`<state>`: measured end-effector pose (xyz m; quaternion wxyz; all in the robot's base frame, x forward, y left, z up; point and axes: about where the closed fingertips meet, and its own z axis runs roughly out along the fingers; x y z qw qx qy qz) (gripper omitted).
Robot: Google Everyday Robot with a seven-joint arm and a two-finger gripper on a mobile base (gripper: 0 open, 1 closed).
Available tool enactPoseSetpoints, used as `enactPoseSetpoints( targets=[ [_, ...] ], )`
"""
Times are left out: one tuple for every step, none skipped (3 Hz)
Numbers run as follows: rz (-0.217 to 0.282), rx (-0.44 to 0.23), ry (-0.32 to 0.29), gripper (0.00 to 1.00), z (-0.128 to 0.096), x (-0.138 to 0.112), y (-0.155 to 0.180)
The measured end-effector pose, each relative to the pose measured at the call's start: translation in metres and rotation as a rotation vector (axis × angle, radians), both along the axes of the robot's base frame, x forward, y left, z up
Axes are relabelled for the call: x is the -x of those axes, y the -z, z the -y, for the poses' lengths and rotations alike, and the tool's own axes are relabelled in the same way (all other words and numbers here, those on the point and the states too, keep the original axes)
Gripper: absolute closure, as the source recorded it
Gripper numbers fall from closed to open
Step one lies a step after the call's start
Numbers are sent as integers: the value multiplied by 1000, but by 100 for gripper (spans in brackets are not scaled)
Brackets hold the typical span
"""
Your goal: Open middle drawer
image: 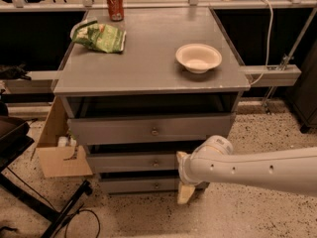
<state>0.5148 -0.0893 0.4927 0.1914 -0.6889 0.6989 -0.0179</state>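
The grey cabinet has three drawer fronts stacked under its top. The middle drawer (124,162) is the low flat panel between the taller top front and the narrower bottom one, with a small round knob (155,162) at its centre. It looks pushed in, with a dark gap above it. My white arm comes in from the right, and its wrist covers the right end of the middle drawer. My gripper (185,192) points down in front of the right end of the bottom drawer, to the right of and below the knob.
The top drawer (148,130) and bottom drawer (143,185) each have a centre knob. On the cabinet top sit a white bowl (198,57), a green chip bag (101,36) and a red can (115,4). A cardboard box (57,150) stands at the left, with a black stand leg and cable on the floor.
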Motion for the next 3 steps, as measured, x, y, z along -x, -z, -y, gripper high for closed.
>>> enactPoseSetpoints(
  targets=[
    [20,41,21,0,-7,-35,29],
    [6,61,89,0,-7,-65,63],
    [-26,65,157,0,-5,-86,92]
  ],
)
